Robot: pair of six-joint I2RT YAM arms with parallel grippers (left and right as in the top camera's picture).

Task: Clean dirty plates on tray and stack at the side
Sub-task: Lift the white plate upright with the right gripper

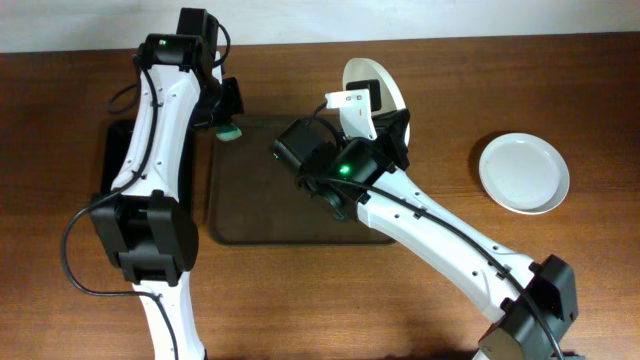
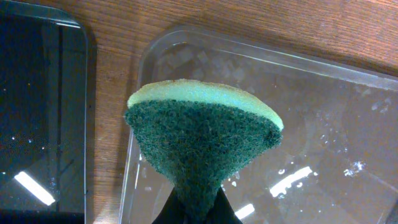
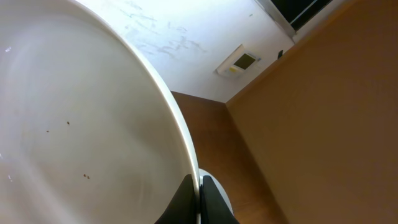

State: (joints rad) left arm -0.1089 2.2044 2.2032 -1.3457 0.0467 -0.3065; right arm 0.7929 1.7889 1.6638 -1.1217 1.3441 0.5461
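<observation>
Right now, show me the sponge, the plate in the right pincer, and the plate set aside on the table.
sponge (image 2: 202, 143), left wrist view, on its dark green scouring face.
held plate (image 3: 74, 124), right wrist view, on its broad white face.
side plate (image 1: 524, 172), overhead view, on its centre.

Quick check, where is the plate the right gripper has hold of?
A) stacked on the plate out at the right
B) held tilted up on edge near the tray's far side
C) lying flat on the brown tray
B: the right gripper pinches the rim of the plate in the wrist view, and overhead it stands tilted by the far edge of the tray, apart from the lone plate on the table.
</observation>
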